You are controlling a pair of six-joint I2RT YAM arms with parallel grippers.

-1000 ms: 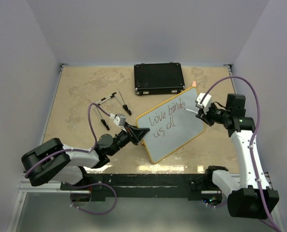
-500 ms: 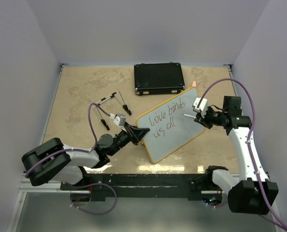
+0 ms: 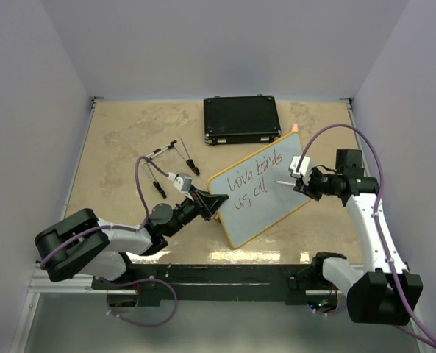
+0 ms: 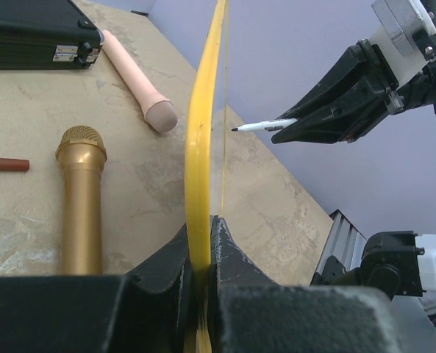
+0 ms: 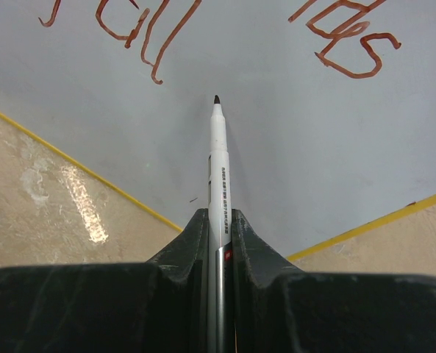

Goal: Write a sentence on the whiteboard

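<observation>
The whiteboard (image 3: 270,204) with its yellow frame is held tilted up off the table. On it the sentence (image 3: 251,181) reads "love binds us all" in two slanted lines. My left gripper (image 3: 212,204) is shut on the board's left corner, and the frame (image 4: 201,140) shows edge-on between its jaws (image 4: 201,229). My right gripper (image 3: 300,182) is shut on a white marker (image 5: 219,165). The marker's tip (image 3: 279,182) points at the blank face right of "all". From the left wrist the marker (image 4: 265,126) shows a small gap to the board.
A black case (image 3: 241,119) lies at the back of the table. Thin dark-tipped rods (image 3: 172,157) lie left of the board. Behind the board the left wrist view shows a gold microphone (image 4: 80,198), a pink one (image 4: 140,77) and a red-brown stick (image 4: 4,163).
My right gripper has carried the marker down and slightly left, from beside "binds" to the blank area right of "all". The left gripper and the board have stayed put.
</observation>
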